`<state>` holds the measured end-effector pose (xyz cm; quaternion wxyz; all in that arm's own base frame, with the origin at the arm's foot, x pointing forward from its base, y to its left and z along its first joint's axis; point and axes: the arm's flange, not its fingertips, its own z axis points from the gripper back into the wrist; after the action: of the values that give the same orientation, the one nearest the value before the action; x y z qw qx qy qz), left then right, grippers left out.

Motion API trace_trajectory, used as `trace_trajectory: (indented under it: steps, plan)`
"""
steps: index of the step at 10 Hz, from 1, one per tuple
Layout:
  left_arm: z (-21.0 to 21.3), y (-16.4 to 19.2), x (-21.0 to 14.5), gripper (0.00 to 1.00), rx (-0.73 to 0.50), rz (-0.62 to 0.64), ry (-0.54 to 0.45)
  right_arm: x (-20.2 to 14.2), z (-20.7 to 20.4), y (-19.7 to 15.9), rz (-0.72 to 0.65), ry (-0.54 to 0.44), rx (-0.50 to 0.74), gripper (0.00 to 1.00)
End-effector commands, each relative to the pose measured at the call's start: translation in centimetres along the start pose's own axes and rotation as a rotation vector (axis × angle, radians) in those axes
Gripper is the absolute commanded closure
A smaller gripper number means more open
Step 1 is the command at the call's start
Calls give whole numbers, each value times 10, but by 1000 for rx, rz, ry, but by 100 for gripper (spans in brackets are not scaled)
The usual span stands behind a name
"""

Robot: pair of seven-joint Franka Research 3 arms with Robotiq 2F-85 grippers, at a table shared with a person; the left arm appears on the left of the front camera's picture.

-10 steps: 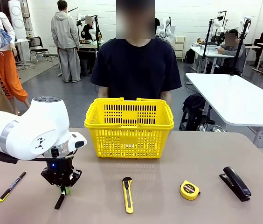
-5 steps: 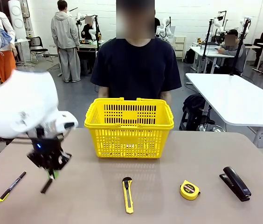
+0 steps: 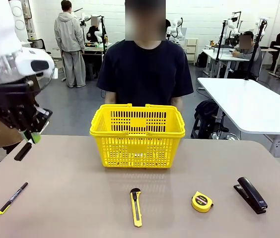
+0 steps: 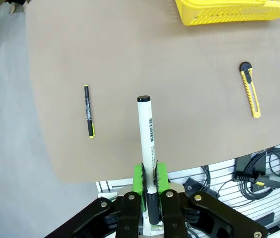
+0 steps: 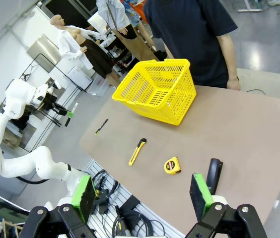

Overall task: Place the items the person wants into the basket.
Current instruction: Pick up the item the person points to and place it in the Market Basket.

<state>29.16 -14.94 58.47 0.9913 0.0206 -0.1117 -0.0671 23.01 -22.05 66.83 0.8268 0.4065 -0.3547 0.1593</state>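
Note:
My left gripper (image 3: 32,135) is shut on the white marker (image 3: 23,151), held in the air above the table's far left edge. In the left wrist view the marker's white body (image 4: 145,134) sticks out from between the green pads (image 4: 139,176). The thin black pen (image 3: 12,197) lies at the front left, and the yellow-and-black utility knife (image 3: 136,207) at the front middle. Behind the knife stands the yellow basket (image 3: 137,136), with the person (image 3: 145,69) standing behind it. My right gripper (image 5: 141,196) hangs open high over the table's right side.
A round yellow tape measure (image 3: 201,202) and a black stapler (image 3: 250,194) lie at the front right. The right wrist view shows the basket (image 5: 157,91), knife (image 5: 137,151), tape measure (image 5: 172,165), stapler (image 5: 213,173) and pen (image 5: 101,126) spread over the table.
My left gripper has risen from the table's front left, up and to the left, carrying the marker. The other things have not moved.

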Motion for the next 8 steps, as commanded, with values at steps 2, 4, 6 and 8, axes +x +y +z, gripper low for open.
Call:
trace_trajectory:
  steps: [2, 4, 6, 8]
  plan:
    - [0, 7, 6, 100, -7, -8, 23, 2, 0, 0, 14, -17, 20, 0]
    - [5, 0, 2, 100, -2, 0, -4, 2, 0, 0, 14, -17, 20, 0]
    - [5, 0, 2, 100, -2, 0, -4, 2, 0, 0, 14, -17, 20, 0]
    - [5, 0, 2, 100, -2, 0, -4, 2, 0, 0, 14, -17, 20, 0]
